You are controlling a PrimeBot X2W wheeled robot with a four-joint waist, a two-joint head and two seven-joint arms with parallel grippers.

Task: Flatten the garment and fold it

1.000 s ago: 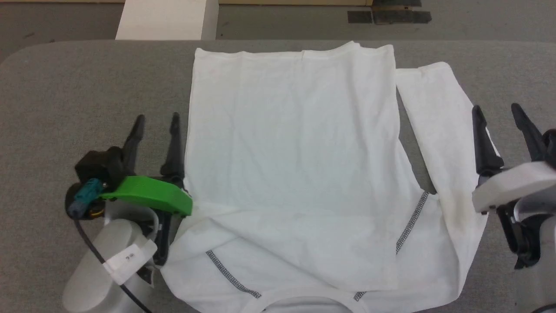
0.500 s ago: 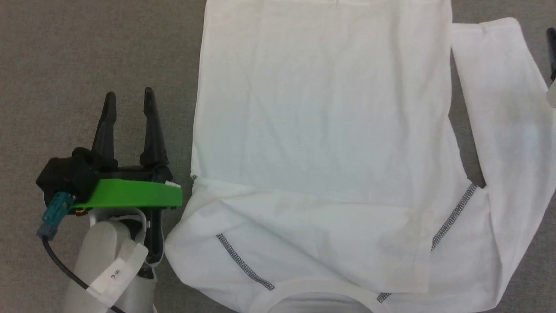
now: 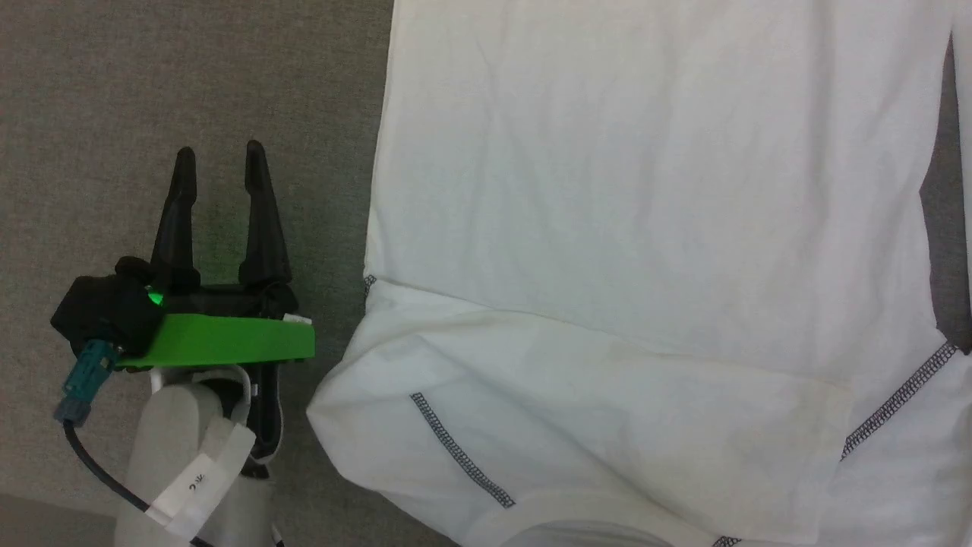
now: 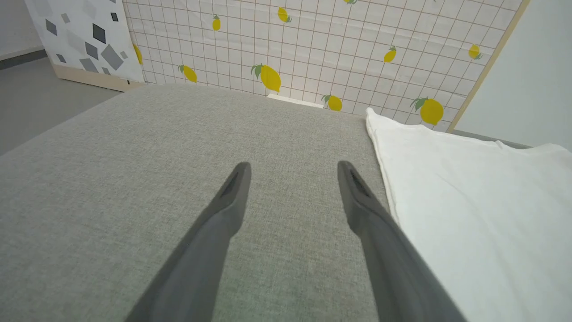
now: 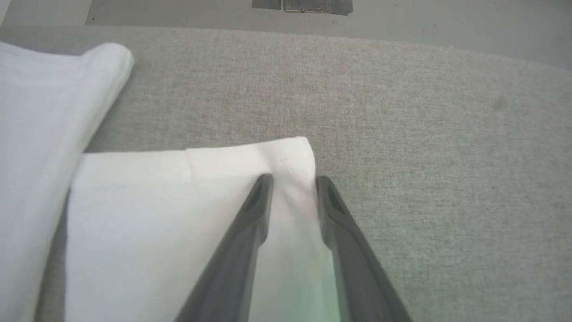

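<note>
We have the white long-sleeved thin-fabric shirt [image 3: 645, 228] lying on the grey cloth-covered counter [image 3: 190, 76], one sleeve already folded in across the chest. Our left pincer [image 3: 219, 150] rests apart just beside the shirt's edge. Our right pincer [image 5: 294, 178] straddles the sleeve cuff [image 5: 250, 154], half-narrowed. We cannot tell whether it grips, but it is probably there to fold the sleeve inward.

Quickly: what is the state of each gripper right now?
Left gripper: open, empty, beside the garment.
Right gripper: fingers half closed on either side of the cuff; whether it grips cannot be told.
</note>
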